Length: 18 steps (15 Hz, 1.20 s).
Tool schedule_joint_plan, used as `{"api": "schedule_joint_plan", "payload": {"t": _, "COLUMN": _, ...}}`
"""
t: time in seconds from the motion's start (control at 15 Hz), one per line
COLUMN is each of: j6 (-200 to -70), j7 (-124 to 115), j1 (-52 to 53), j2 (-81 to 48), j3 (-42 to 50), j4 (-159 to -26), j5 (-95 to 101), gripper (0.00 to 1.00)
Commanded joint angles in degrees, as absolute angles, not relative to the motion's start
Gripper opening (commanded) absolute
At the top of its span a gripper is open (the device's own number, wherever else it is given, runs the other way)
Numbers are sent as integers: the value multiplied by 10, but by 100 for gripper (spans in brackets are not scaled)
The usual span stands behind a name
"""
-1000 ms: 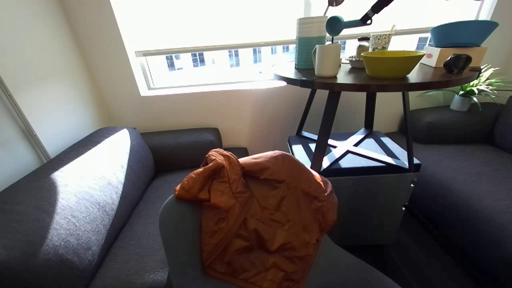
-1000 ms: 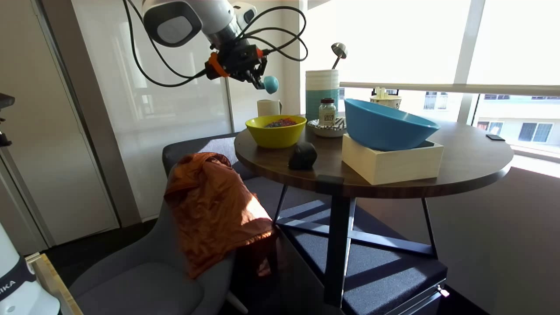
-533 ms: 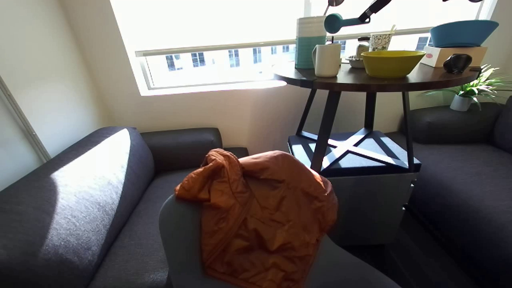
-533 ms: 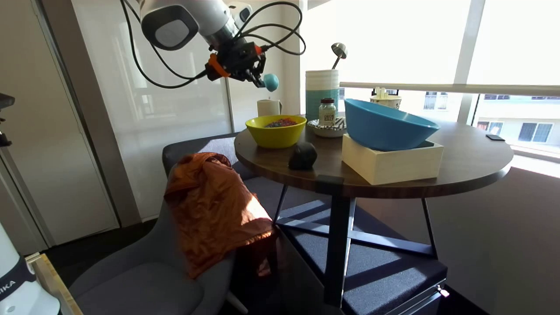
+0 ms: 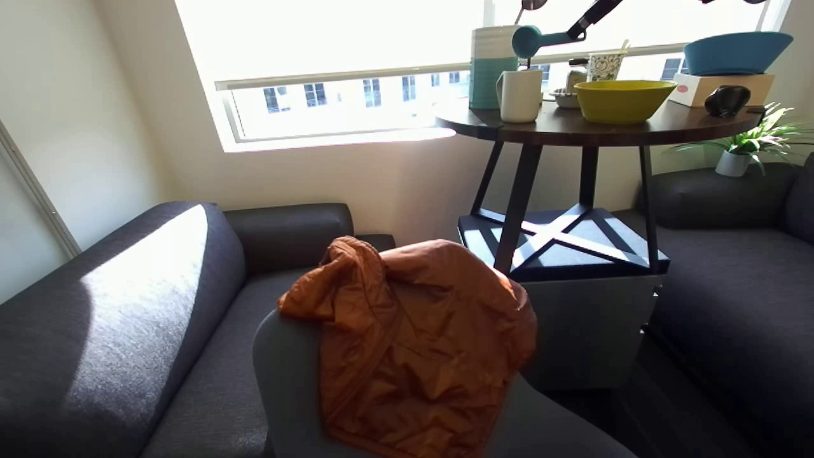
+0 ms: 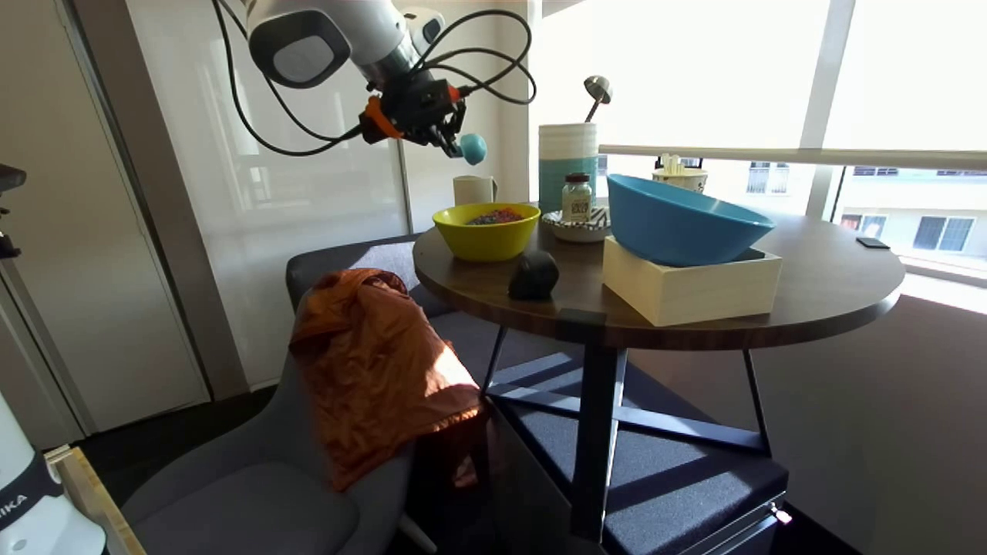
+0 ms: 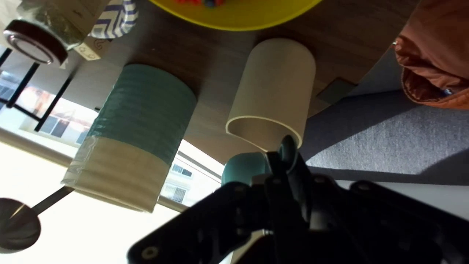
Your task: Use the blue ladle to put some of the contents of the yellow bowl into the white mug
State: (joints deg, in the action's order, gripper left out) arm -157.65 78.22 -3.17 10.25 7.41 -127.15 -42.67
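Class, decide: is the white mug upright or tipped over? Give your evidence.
Upright: in an exterior view, the white mug stands base down on the round table, rim uppermost.

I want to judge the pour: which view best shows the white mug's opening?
The wrist view: the white mug is large there, its rim and some inner wall visible. Both exterior views show it from the side, rim nearly edge-on; in an exterior view the yellow bowl hides its lower part.

Since 1 second ago, the tool (image 6: 451, 146) has carried the blue ladle (image 5: 535, 41) slightly sideways, more squarely over the white mug (image 5: 520, 96) in both exterior views.
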Motion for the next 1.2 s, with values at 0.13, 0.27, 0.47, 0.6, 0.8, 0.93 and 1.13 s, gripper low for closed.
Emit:
{"api": "schedule_joint_plan", "payload": {"t": 0.13, "j6": -1343, "j7": 732, "j1": -49, "j2": 104, "j3": 151, "j4": -1192, "j5": -459, "gripper": 2}}
{"api": "schedule_joint_plan", "payload": {"t": 0.27, "j6": -1253, "j7": 724, "j1": -67, "j2": 90, "j3": 185, "j4": -1152, "j5": -481, "gripper": 2}}
{"api": "schedule_joint_plan", "payload": {"t": 0.47, "j6": -1112, "j7": 717, "j1": -102, "j2": 57, "j3": 235, "j4": -1092, "j5": -524, "gripper": 2}}
{"api": "schedule_joint_plan", "payload": {"t": 0.6, "j6": -1023, "j7": 705, "j1": -130, "j2": 30, "j3": 257, "j4": -1057, "j5": -560, "gripper": 2}}
{"api": "schedule_joint_plan", "payload": {"t": 0.8, "j6": -914, "j7": 668, "j1": -169, "j2": -8, "j3": 266, "j4": -1026, "j5": -588, "gripper": 2}}
{"api": "schedule_joint_plan", "payload": {"t": 0.93, "j6": -867, "j7": 627, "j1": -190, "j2": -33, "j3": 262, "j4": -1010, "j5": -589, "gripper": 2}}
{"api": "schedule_joint_plan", "payload": {"t": 1.13, "j6": -832, "j7": 563, "j1": -210, "j2": -72, "j3": 254, "j4": -991, "j5": -568, "gripper": 2}}
